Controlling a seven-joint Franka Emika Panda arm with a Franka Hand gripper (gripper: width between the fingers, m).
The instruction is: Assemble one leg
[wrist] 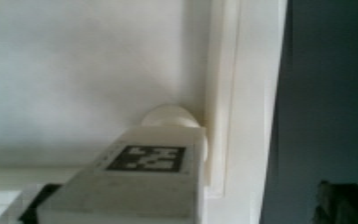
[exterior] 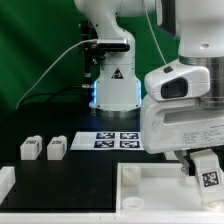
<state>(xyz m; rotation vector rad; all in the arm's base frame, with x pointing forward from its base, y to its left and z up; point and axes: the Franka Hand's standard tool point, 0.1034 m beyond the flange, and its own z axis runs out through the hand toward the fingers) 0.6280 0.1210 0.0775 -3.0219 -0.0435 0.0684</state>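
A leg [wrist: 144, 170], a white block with a black-and-white tag, stands between my fingers, its rounded end against the raised rim of the large white tray panel [wrist: 87, 80]. In the exterior view the leg [exterior: 208, 172] sits under my gripper [exterior: 203, 168] over the panel [exterior: 150, 190] at the right. In the wrist view my gripper [wrist: 186, 206] is open. One dark finger [wrist: 43, 205] lies beside the leg, the other finger [wrist: 346, 200] is well apart from it. Two more legs [exterior: 30, 148] [exterior: 56, 147] lie on the black table at the left.
The marker board [exterior: 118, 138] lies behind the panel, in front of the robot base [exterior: 112, 85]. A white block [exterior: 5, 182] sits at the left edge. Dark table shows beyond the panel rim [wrist: 327, 90].
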